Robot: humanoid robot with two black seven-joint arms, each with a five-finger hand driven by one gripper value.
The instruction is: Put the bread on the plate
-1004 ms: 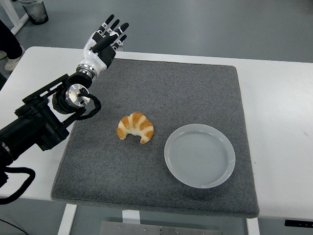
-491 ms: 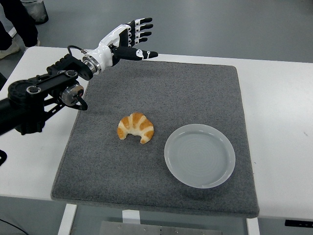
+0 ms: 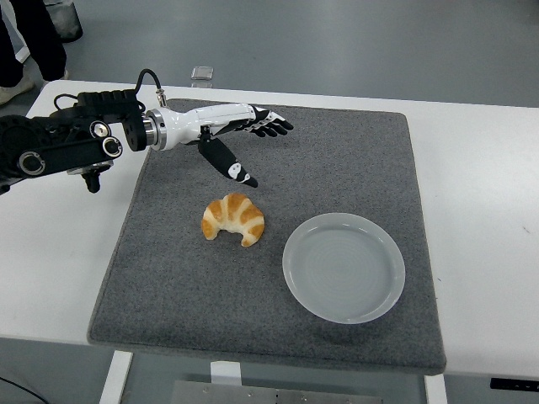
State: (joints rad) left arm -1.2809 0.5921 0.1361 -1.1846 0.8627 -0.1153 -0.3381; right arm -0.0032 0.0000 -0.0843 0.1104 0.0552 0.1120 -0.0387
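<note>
A golden croissant [image 3: 234,220] lies on the grey mat [image 3: 337,160], left of centre. A round white plate [image 3: 344,267] sits on the mat to its right, a small gap between them. My left hand [image 3: 248,143] reaches in from the left and hovers above the mat, just behind the croissant. Its fingers are spread and extended to the right, the thumb [image 3: 229,162] pointing down toward the croissant. It holds nothing. The right arm is out of view.
The mat covers most of the white table [image 3: 480,177]. A person's dark legs [image 3: 29,42] show at the top left, beyond the table. A small clear object [image 3: 201,74] lies at the table's far edge.
My left arm has swung down and to the right, from raised above the mat's far left corner to level over the mat, the open hand now close behind the croissant.
</note>
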